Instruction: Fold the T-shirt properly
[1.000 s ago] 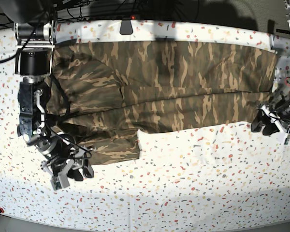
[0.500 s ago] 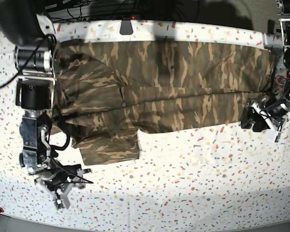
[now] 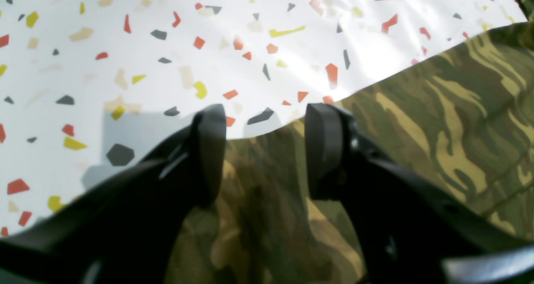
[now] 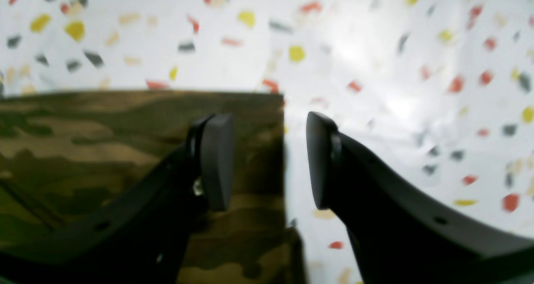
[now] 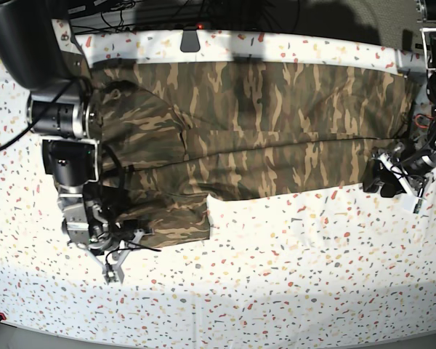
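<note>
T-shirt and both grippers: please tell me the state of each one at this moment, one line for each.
T-shirt: spread flat on the speckled table, partly folded, one sleeve sticking out toward the front edge.
Left gripper: open, fingers over the shirt's edge, holding nothing.
Right gripper: open, fingers astride the sleeve corner, not gripping it.

Both arms are black with silver-grey joint housings and loose black cables, each ending in a gripper, right (image 4: pixel 267 159) and left (image 3: pixel 260 150), with matte black, rounded, paddle-shaped fingers (image 4: pixel 217 159).
</note>
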